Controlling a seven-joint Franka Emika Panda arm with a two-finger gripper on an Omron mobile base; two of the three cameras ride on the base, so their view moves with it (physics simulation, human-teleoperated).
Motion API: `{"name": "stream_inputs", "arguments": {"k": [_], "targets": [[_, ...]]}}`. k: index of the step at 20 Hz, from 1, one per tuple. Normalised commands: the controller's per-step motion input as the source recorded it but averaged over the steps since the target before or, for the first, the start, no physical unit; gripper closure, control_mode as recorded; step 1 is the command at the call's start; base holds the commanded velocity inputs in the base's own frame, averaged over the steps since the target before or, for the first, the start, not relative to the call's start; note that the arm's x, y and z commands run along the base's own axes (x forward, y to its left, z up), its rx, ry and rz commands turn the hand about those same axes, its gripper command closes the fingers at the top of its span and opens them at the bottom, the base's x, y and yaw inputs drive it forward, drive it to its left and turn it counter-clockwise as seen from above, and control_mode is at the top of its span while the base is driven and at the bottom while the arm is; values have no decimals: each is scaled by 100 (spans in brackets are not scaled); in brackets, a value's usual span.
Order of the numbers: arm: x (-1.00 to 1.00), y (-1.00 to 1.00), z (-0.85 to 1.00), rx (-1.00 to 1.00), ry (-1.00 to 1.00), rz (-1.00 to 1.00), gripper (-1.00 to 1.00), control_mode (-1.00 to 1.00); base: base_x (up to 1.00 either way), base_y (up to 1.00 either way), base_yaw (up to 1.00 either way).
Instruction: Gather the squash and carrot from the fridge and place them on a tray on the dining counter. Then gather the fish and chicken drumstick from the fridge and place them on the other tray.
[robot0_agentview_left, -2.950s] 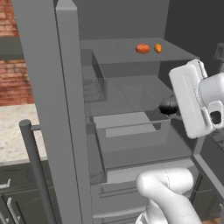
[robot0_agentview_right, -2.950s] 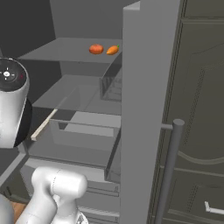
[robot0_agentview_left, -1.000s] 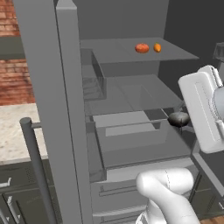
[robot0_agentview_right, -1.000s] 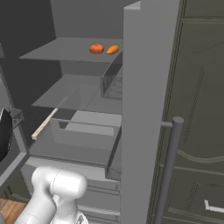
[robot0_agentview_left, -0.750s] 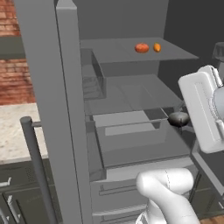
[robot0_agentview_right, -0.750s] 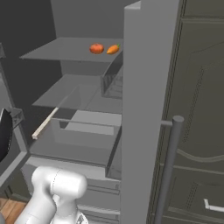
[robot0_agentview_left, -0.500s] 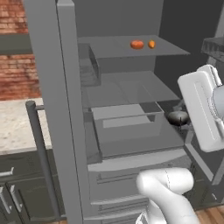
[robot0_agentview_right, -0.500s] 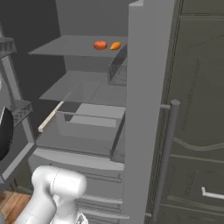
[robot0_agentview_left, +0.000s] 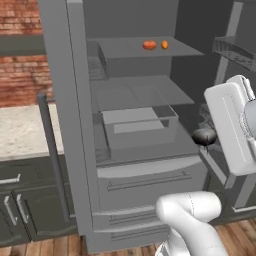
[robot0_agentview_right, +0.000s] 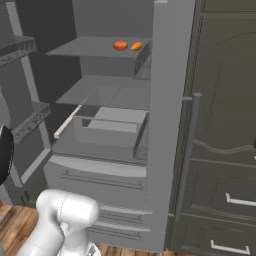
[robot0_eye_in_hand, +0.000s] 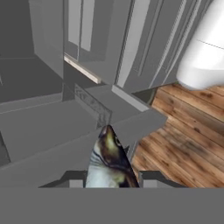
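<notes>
**Q:** What does the gripper hold, and where is it?

**A:** In the hand view the gripper (robot0_eye_in_hand: 110, 181) is closed on the fish (robot0_eye_in_hand: 108, 159), a dark-backed, pale-bellied body that rises between the two finger tips with its head pointing away from the camera. In the left base view the same fish (robot0_agentview_left: 204, 136) appears as a small dark rounded shape at the right of the open fridge (robot0_agentview_left: 135, 150), just left of the white hand, in front of the right door's shelves (robot0_agentview_left: 235, 50) and level with the ledge above the lower drawers.

**Q:** How is the fridge arranged?

**A:** Both doors stand open. The left door (robot0_agentview_left: 65, 115) carries a long vertical handle (robot0_agentview_left: 50, 155); in the right base view the other door (robot0_agentview_right: 167, 120) stands at the right with its handle (robot0_agentview_right: 187, 150) toward the dark cabinets (robot0_agentview_right: 225, 125). Inside are a top shelf, a middle shelf and a clear drawer (robot0_agentview_left: 140, 125) pulled partly forward.

**Q:** Where are the other task items?

**A:** Two orange items lie side by side on the top shelf, toward the far end: a rounder reddish one (robot0_agentview_left: 149, 45) on the left and a smaller orange one (robot0_agentview_left: 164, 44) on the right. The rounder one is the squash and the smaller one the carrot. The right base view shows the same pair, (robot0_agentview_right: 120, 45) and (robot0_agentview_right: 135, 46).

**Q:** What lies below the gripper?

**A:** The hand view shows a wooden floor (robot0_eye_in_hand: 183, 131) beyond the grey fridge ledge.
</notes>
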Motion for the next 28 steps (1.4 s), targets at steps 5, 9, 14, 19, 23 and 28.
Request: {"name": "stream_inputs", "arguments": {"k": [5, 9, 14, 19, 23, 28], "targets": [[0, 0, 0, 0, 0, 0, 100, 100, -43, 0, -2], [0, 0, 0, 0, 0, 0, 100, 100, -57, -3, -2], [0, 0, 0, 0, 0, 0, 100, 100, -55, -34, 0], [0, 0, 0, 0, 0, 0, 100, 100, -53, -62, 3], [0, 0, 0, 0, 0, 0, 100, 100, -67, -57, 5], [0, 0, 0, 0, 0, 0, 100, 100, -72, -48, 8]]}}
